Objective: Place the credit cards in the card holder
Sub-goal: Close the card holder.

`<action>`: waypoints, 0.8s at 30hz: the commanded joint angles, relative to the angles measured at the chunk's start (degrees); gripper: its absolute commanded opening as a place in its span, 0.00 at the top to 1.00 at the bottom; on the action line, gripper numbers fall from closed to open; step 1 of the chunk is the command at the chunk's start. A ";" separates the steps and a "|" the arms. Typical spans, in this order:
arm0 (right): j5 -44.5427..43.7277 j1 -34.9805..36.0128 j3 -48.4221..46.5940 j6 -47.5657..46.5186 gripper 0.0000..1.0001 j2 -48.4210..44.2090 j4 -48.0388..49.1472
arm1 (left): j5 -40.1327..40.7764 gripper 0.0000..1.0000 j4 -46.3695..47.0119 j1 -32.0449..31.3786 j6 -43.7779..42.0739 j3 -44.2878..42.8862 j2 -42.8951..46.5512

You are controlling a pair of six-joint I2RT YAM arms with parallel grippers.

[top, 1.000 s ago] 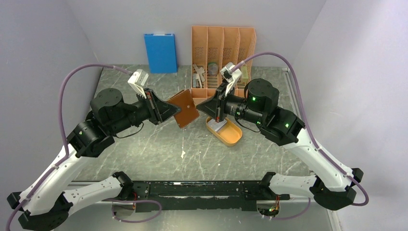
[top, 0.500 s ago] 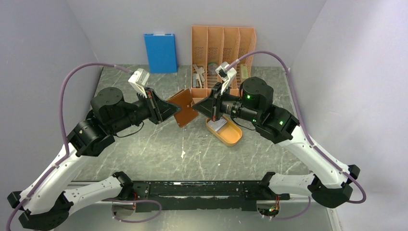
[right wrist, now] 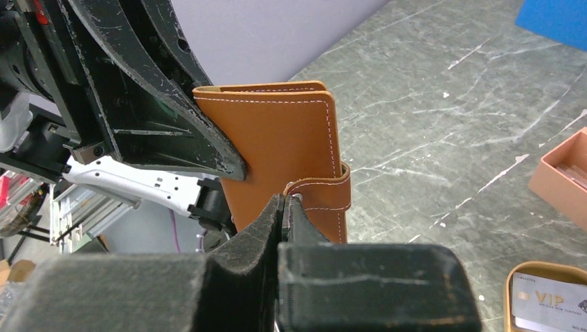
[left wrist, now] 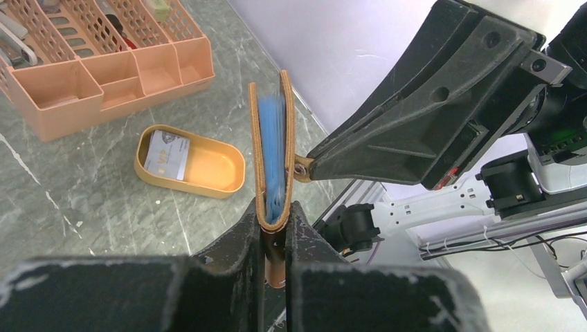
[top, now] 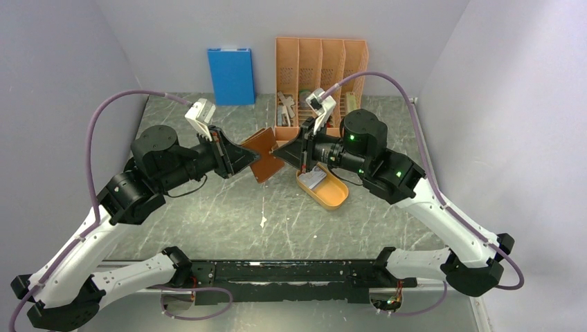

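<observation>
Two-sided hold: holder (top: 266,153) upright in air above table (top: 208,207). Left pincer (left wrist: 275,220) clamps fold. Right pincer (right wrist: 287,206) nips tab (right wrist: 324,194).
Leather likely light, soft, floppy; sleeves (left wrist: 271,138) thin. Pull tab gently.
Cards (left wrist: 165,153) in tray (left wrist: 220,181): likely stiff, slick; take by edge.

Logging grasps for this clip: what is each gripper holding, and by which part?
Both hold the card holder: the left gripper clamps it at the fold, and the right gripper pinches its snap tab.
</observation>
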State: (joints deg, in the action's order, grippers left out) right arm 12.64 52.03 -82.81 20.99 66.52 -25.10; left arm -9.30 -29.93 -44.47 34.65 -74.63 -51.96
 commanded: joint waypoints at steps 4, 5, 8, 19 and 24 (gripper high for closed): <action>0.70 0.09 -0.69 0.51 1.00 0.98 0.45 | -2.16 0.95 2.83 0.02 -0.30 -1.63 0.11; 0.71 0.09 -0.61 0.51 1.00 0.96 0.53 | -2.28 0.95 2.92 0.00 -0.21 -1.52 0.14; 0.18 0.09 -0.75 0.53 1.00 1.14 0.27 | -2.63 0.95 3.11 0.05 0.01 -1.31 0.15; -0.37 0.09 -2.28 0.27 1.00 3.24 -1.04 | -3.95 0.95 4.21 0.04 0.58 -0.04 -0.27; -0.43 0.15 -2.81 0.44 1.00 3.98 -1.44 | -4.65 0.95 4.83 0.00 0.89 -0.01 -0.61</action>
State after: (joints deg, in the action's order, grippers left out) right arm 11.99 51.96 -84.03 21.19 68.99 -25.74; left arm -9.26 -29.98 -43.99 34.63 -74.39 -52.47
